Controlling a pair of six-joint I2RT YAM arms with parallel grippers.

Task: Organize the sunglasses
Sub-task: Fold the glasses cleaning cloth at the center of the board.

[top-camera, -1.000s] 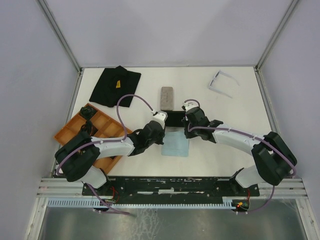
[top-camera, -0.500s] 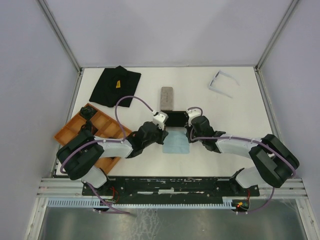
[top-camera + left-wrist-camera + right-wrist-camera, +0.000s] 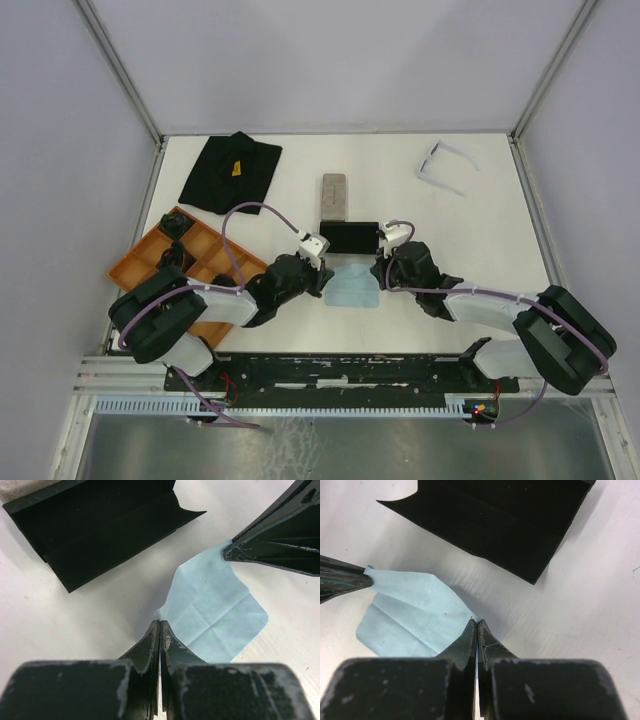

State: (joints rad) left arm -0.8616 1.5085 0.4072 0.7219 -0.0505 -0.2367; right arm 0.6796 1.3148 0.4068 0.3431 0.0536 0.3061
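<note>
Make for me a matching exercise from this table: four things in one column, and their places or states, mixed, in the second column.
Things
1. light blue cloth
2. pale-framed sunglasses
3. orange tray
4. black case

Places or states
a. far right part of the table, lying alone
b. open, just beyond the cloth
c. at the left edge of the table
d. pinched at two corners by the left gripper and the right gripper

Pairs: 1-d, 2-a, 3-c, 4-b

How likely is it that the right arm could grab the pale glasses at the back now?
Probably not yet: the right claw is shut on a corner of the blue cloth. Nothing lies between it and the pale glasses, so once freed it likely could.
</note>
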